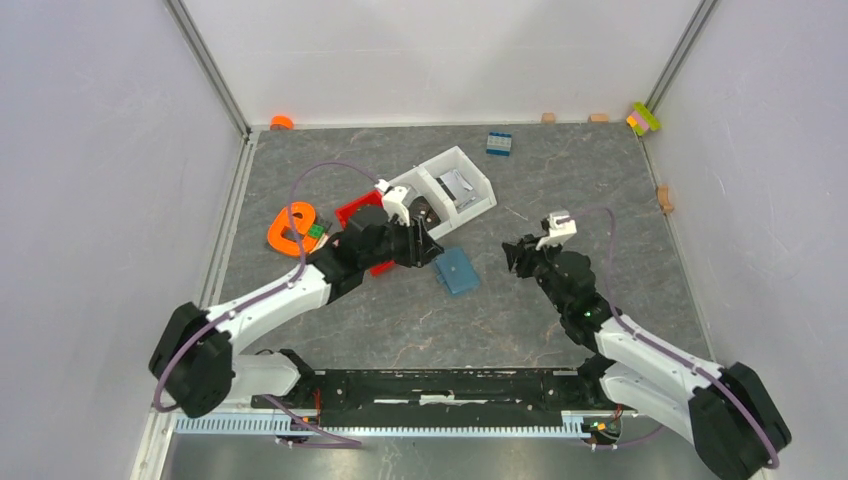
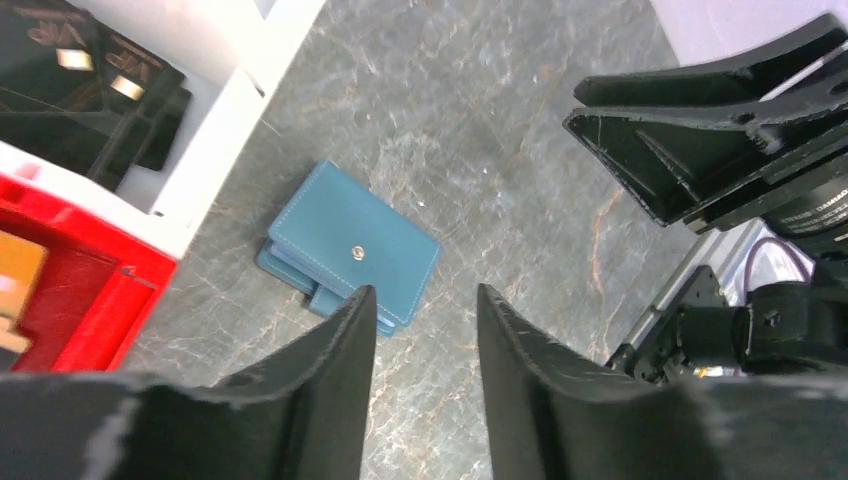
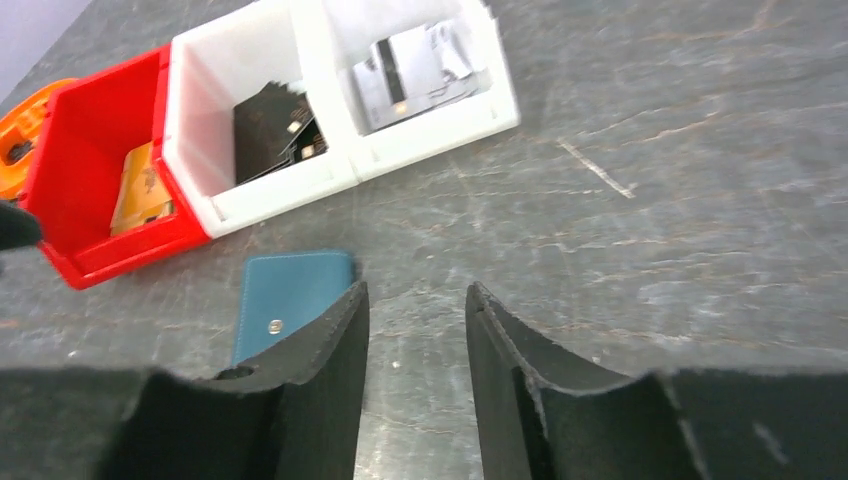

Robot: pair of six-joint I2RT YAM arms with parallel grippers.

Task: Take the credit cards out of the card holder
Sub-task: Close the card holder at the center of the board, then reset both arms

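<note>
Currently: card holder (image 1: 458, 270) shut, flat at desk (image 1: 600, 200) centre; no cards visible. Nearer: left pincer (image 1: 432, 250), parted, empty, just beside holder. Farther: right pincer (image 1: 513, 258), parted, empty. Holder long axis diagonal to left pincer gap.

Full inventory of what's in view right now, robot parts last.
card holder: 1, teal, closed, mid-table
white bin: 1, white, two compartments, behind card holder
dark item: 1, black, in white bin
flat pieces: count unclear, grey-white, other compartment
red bin: 1, red, touching white bin
flat item: 1, orange-tan, in red bin
orange object: 1, orange, left of red bin
small piece: 1, orange, far-left corner
studded brick: 1, blue, far side
blocks: 3, tan, far and right edges
brick stack: 1, yellow-pink-green, far-right corner
left gripper: black, open, beside card holder
right gripper: black, open, empty
</note>
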